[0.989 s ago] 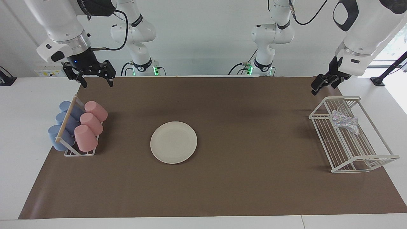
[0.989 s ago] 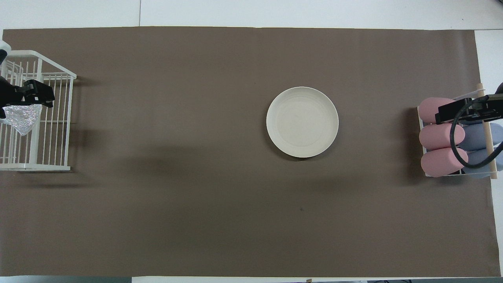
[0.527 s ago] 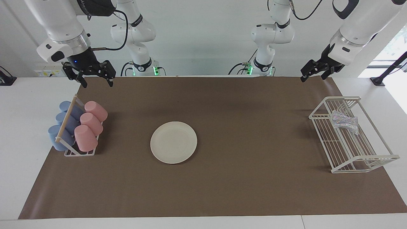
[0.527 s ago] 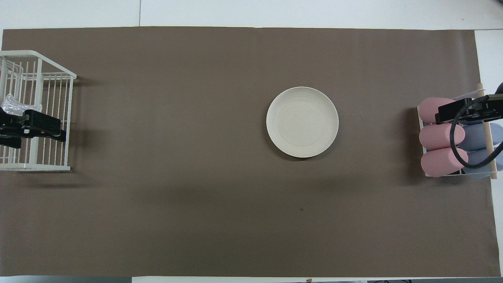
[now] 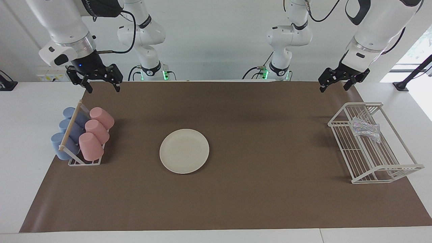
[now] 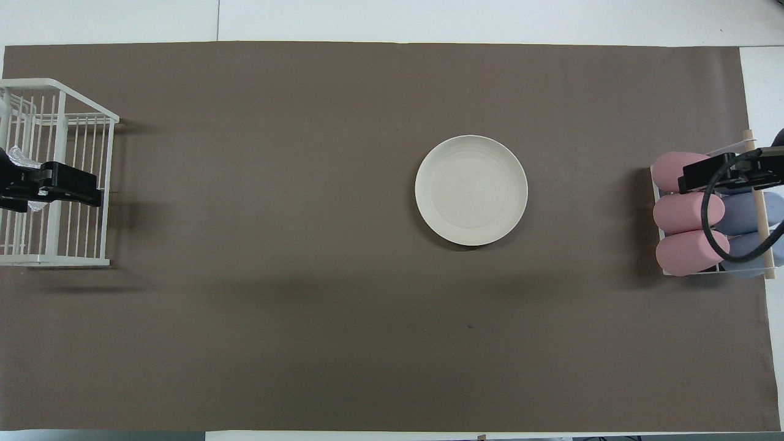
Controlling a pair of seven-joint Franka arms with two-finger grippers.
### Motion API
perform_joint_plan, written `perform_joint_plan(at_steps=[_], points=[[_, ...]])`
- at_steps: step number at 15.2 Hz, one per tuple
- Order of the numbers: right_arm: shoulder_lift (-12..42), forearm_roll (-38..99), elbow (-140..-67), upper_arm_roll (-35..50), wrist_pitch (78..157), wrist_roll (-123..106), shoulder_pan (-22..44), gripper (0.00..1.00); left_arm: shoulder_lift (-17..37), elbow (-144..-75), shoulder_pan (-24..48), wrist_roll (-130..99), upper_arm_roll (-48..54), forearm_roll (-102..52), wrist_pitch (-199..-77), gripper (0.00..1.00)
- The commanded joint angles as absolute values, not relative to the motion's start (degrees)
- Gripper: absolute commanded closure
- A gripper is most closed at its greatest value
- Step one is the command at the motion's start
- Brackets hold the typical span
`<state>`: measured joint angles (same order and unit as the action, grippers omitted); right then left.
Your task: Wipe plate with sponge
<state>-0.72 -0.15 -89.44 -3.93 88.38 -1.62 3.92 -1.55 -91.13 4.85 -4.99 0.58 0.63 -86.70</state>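
Note:
The cream-white plate (image 5: 184,151) lies flat on the brown mat near the middle of the table, with nothing on it. The silvery glittery sponge (image 5: 366,130) rests inside the white wire rack (image 5: 378,168) at the left arm's end of the table. My left gripper (image 5: 333,87) hangs open and empty, raised well above the rack and apart from the sponge. In the overhead view it covers most of the sponge (image 6: 18,158). My right gripper (image 5: 104,89) waits open and empty in the air over the cup holder.
A holder with three pink cups (image 5: 92,135) and three blue cups (image 5: 67,133) lying on their sides stands at the right arm's end of the table. The brown mat (image 5: 270,189) covers most of the white table.
My left gripper has kept its height well above the rack, swung toward the table's middle and turned its fingers. The right arm, plate and sponge have not moved.

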Motion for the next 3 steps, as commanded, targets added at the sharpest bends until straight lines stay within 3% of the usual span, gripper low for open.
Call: perform_joint_plan(at_steps=[1, 3], points=[[-0.4, -0.5, -88.8, -3.3, 87.9, -0.6, 3.3, 0.0, -1.2, -90.4, 3.9, -4.4, 1.4, 1.4, -86.9, 0.0], [-0.4, -0.5, -88.8, -3.3, 87.8, 0.3, 3.3, 0.0, -1.2, -90.4, 3.8, -4.3, 1.4, 1.3, -87.0, 0.0]])
